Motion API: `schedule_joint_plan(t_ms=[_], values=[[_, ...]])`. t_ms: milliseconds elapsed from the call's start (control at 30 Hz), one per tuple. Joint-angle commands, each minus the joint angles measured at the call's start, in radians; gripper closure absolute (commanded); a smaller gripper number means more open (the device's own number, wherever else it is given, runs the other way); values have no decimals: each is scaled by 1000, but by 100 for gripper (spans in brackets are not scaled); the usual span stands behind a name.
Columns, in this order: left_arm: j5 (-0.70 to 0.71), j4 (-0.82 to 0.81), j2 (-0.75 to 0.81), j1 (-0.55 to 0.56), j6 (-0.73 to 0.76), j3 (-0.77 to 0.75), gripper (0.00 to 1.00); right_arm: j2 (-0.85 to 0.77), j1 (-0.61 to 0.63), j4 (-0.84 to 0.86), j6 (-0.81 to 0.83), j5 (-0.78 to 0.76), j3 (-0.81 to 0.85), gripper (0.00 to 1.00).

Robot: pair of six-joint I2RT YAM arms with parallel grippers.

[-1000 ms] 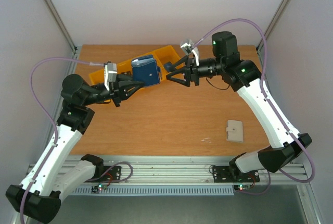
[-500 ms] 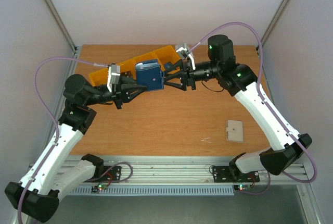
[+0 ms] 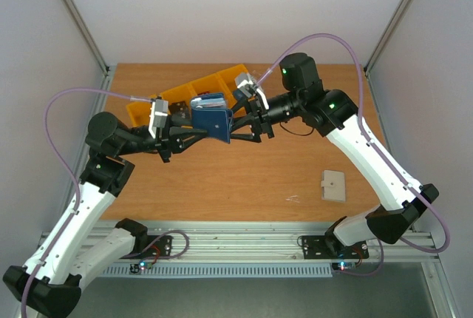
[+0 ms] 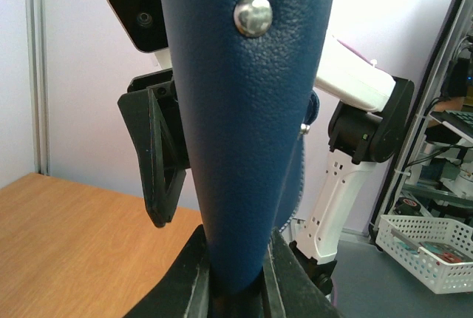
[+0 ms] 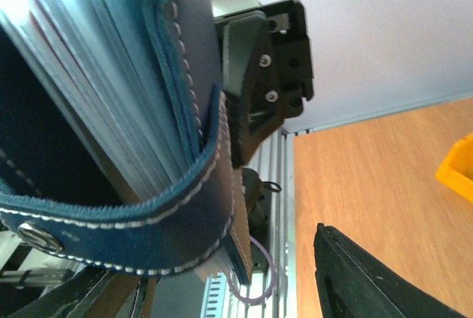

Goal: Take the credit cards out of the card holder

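Note:
My left gripper (image 3: 201, 130) is shut on the lower edge of the dark navy card holder (image 3: 212, 120) and holds it upright above the table. Its snap stud shows in the left wrist view, where the holder (image 4: 244, 111) fills the gap between my fingers (image 4: 191, 273). Light blue credit card edges (image 3: 209, 100) stick out of the holder's top. In the right wrist view the cards (image 5: 96, 74) sit packed inside the holder (image 5: 111, 214). My right gripper (image 3: 240, 120) is open, its jaws standing around the holder's right side, with one finger (image 5: 362, 281) clear of it.
A row of yellow bins (image 3: 177, 96) lies at the back left behind the holder. A beige square pad (image 3: 333, 185) lies on the table (image 3: 244, 177) at the front right. A white basket (image 4: 429, 248) stands off the table.
The left gripper has carried the card holder slightly toward the front. The right gripper has moved left from beside the bins until its open jaws reach the holder.

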State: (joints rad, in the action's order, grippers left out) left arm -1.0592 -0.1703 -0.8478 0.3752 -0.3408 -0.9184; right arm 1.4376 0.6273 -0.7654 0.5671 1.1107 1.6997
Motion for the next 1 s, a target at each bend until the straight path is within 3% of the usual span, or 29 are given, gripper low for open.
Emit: schedule_joint_plan(t_ms=[0,133,200,333,367,433,500,533,600,733,900,967], values=[[8,-42,17,-1,-24,18,100,10,67,80,-21,28,39,40],[11,-45,19,-1,-70,34,100,15,78,138,-62,52,45,40],[13,-47,16,0,-100,39,100,18,91,164,-84,44,41,53],[7,-44,8,-1,-122,41,100,18,98,171,-91,9,42,92],[7,-40,6,-1,-122,42,100,12,98,176,-92,-2,39,98],[21,-27,6,0,-120,45,98,3,96,177,-96,-37,32,99],[114,26,15,0,-111,48,60,-5,91,156,-101,-106,31,99],[186,62,19,-1,-103,51,43,-7,87,139,-106,-160,32,99],[338,127,34,-4,-56,59,34,-7,83,98,-125,-303,31,99],[548,243,51,-10,104,78,36,7,105,-1,-229,-715,63,99],[549,288,57,-10,236,93,35,58,220,-142,-298,-1262,136,99],[538,274,50,-10,224,101,34,78,258,-148,-286,-1357,143,99]])
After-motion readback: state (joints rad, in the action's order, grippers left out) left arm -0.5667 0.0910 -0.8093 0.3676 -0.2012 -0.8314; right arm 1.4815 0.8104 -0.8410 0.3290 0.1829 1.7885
